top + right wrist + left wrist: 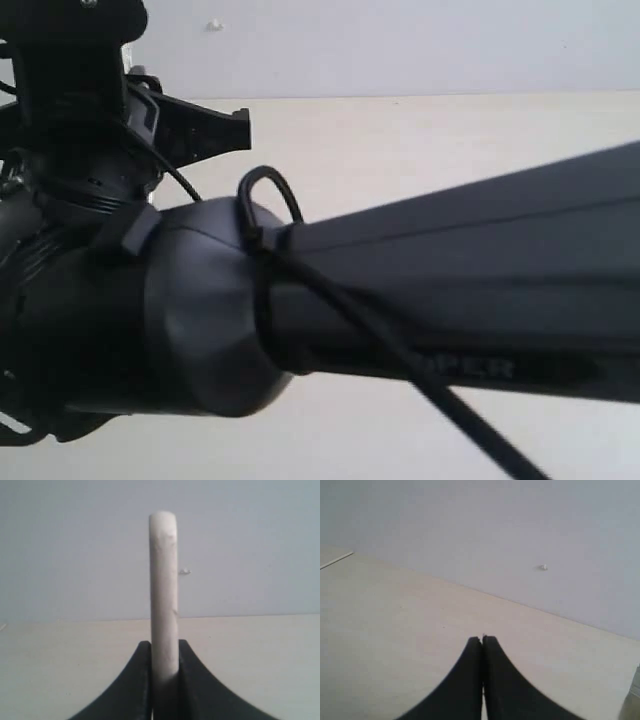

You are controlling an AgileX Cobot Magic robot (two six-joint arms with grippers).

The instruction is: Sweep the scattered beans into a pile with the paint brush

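Note:
In the right wrist view my right gripper is shut on the white handle of the paint brush. The handle is seen edge-on and stands straight out past the fingertips, with its rounded end well in front of the wall. The bristles and ferrule are out of view. My left gripper is shut with nothing between its fingers and hangs over bare pale tabletop. No beans and no pile show in any view. In the exterior view a black arm fills most of the picture and hides the work area.
A plain grey-white wall meets the cream table at its far edge. The wall bears a small white speck. A pale grey thing shows at the edge of the left wrist view; I cannot tell what it is.

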